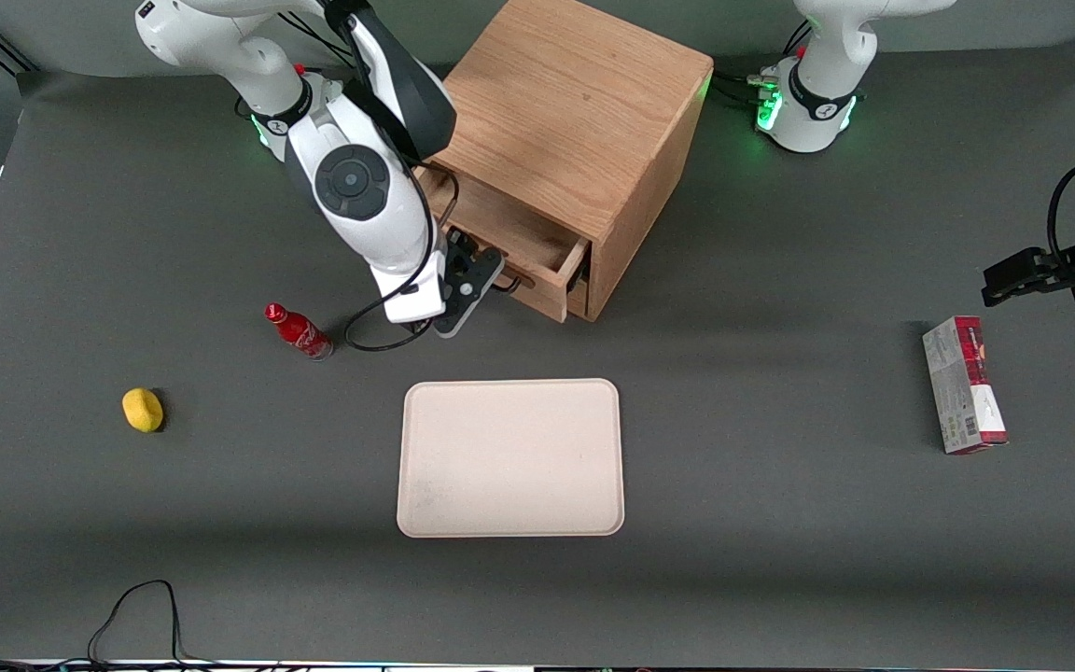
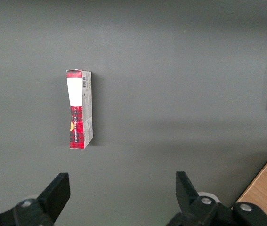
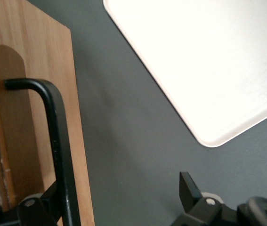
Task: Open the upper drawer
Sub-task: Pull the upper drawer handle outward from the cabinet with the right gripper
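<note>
Drawer (image 1: 537, 247) is sitting partly pulled out of the cabinet (image 1: 584, 103), and the gripper (image 1: 467, 285), fingers spread around its handle (image 3: 60, 141), is risking slipping off the bar's end.

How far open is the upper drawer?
Partly open: the upper drawer juts from the cabinet, tray visible, gripper at its handle.

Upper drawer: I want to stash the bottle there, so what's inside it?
The visible part of the upper drawer shows only bare wood; the cabinet covers the rest. The gripper is at its handle.
</note>
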Action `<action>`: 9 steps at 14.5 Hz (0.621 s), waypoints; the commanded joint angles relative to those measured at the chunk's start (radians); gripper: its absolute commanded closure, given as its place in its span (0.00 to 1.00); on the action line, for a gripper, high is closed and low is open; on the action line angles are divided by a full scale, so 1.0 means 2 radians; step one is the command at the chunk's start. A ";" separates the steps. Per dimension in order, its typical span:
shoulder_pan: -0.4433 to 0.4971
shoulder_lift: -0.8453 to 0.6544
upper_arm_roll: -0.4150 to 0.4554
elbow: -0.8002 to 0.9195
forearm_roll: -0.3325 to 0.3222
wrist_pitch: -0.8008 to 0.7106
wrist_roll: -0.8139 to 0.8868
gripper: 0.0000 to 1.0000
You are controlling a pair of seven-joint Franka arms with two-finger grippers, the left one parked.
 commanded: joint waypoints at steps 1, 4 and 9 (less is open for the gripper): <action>-0.017 0.025 0.001 0.036 -0.004 -0.003 -0.035 0.00; -0.026 0.034 0.001 0.044 -0.002 -0.004 -0.036 0.00; -0.049 0.062 0.001 0.102 -0.003 -0.049 -0.037 0.00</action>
